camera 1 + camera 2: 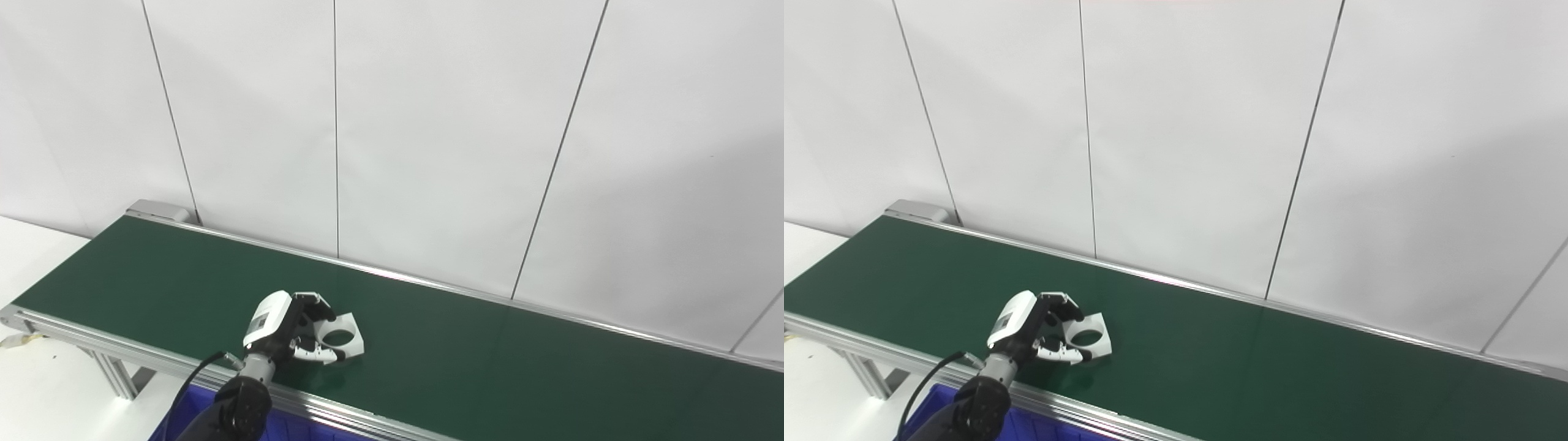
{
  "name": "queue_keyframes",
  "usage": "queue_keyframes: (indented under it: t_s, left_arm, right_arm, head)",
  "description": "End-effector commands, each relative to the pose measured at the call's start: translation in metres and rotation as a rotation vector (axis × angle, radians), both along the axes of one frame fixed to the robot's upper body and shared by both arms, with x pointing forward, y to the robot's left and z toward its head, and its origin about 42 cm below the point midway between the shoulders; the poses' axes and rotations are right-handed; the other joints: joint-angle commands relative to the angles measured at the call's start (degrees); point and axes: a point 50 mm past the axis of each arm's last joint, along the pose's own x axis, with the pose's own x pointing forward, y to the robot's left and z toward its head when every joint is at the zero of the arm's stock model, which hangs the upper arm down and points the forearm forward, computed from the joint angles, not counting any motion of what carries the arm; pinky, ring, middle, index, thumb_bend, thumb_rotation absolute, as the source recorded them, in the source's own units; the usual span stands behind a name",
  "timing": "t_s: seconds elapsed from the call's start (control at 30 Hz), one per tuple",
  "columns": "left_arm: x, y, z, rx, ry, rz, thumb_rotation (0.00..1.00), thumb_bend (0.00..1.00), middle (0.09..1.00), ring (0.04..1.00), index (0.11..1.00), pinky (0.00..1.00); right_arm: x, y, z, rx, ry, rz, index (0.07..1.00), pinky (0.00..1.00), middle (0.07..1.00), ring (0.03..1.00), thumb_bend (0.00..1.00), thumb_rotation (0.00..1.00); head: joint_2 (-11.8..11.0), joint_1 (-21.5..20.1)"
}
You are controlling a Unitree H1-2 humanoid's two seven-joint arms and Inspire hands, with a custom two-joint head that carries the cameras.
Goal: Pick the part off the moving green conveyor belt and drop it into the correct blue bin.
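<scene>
The left hand [288, 327] reached over the green belt [490, 355]; its fingers [315, 306] curled around a white part [343, 337] with a round hole, which lay on the belt between fingers and thumb; a blue bin [184, 416] sat below the wrist

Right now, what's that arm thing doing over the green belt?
A humanoid robot is reaching its left hand onto the green conveyor belt to grab a white part, a flat piece with a round hole in it. The fingers are wrapped around the near side of the part, which still looks to be lying on the belt. Just below the belt's front rail is a blue bin, where the part should end up. The other hand is out of view.
</scene>
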Motion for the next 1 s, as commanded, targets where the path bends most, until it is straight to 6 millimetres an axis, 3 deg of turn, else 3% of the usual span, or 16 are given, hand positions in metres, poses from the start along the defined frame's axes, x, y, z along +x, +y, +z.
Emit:
queue_keyframes:
  t_s: [0.0,0.33,0.37,0.43,0.97]
  left_arm:
    - [0.017,0.001,0.024,-0.009,-0.087,-0.019,0.00,0.52,0.491,0.582,0.506,0.51]
    - [0.011,0.005,0.026,-0.034,-0.121,-0.030,0.00,0.52,0.490,0.539,0.501,0.46]
    - [0.009,0.005,0.027,-0.035,-0.134,-0.031,0.00,0.51,0.505,0.465,0.508,0.46]
    - [0.005,0.006,0.032,-0.036,-0.171,-0.030,0.00,0.50,0.507,0.431,0.516,0.45]
    - [-0.041,-0.003,0.047,-0.074,-0.254,-0.061,0.00,0.50,0.506,0.428,0.514,0.45]
  right_arm:
    - [0.005,0.004,0.012,0.018,-0.092,-0.004,0.898,0.73,0.832,0.813,0.98,0.32]
    - [0.004,0.005,0.013,0.020,-0.096,-0.004,0.896,0.73,0.835,0.813,0.99,0.34]
    - [0.004,0.005,0.013,0.021,-0.096,-0.005,0.891,0.72,0.829,0.806,0.99,0.34]
    - [0.004,0.005,0.013,0.022,-0.096,-0.004,0.892,0.73,0.830,0.810,0.99,0.34]
    - [0.005,0.001,0.014,0.024,-0.097,0.000,0.889,0.72,0.834,0.813,1.00,0.34]
  head:
    - [0.0,0.0]
    - [0.4,-0.3]
    - [0.4,-0.3]
    - [0.6,-0.4]
    - [2.6,-2.4]
